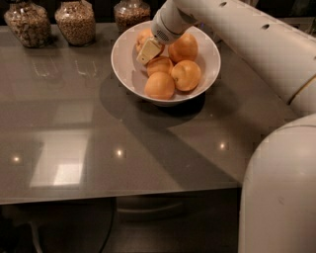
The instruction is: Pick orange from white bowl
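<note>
The white bowl [123, 66] stands at the back middle of the grey table and holds several oranges. My gripper [148, 50] reaches down into the bowl from the upper right, its cream tip against the back-left orange [143, 36]. That orange is partly hidden behind the gripper. The other oranges lie at the back right [183, 47], the right [186, 75], the front [159, 86] and the middle [159, 64].
Three glass jars of grain stand along the back edge at the left [27, 22], [75, 21], [131, 12]. My white arm [256, 44] crosses the right side and my body [279, 192] fills the lower right. The table's front edge [118, 197] is near.
</note>
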`<state>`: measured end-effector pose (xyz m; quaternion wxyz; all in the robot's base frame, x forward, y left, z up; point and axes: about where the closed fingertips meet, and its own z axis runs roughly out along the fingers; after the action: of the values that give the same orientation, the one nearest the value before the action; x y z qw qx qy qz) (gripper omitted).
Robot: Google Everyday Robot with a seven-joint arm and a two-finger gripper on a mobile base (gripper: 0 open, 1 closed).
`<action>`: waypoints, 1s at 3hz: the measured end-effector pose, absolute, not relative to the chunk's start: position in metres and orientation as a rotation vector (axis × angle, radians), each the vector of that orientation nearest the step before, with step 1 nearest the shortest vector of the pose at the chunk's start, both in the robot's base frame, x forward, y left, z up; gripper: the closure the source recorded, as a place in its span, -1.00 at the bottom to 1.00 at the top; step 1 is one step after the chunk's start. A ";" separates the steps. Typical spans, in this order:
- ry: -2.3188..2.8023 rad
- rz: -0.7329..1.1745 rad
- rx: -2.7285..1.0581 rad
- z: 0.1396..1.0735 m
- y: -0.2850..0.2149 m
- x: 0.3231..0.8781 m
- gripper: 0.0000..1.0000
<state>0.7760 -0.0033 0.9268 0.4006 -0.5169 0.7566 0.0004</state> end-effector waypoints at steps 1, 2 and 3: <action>1.923 0.006 -1.307 0.920 0.003 0.777 -0.16; 1.924 0.007 -1.307 0.919 0.004 0.777 0.31; 1.923 0.005 -1.308 0.921 0.005 0.777 0.78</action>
<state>0.7773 0.0049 0.9210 0.3968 -0.5162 0.7590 0.0021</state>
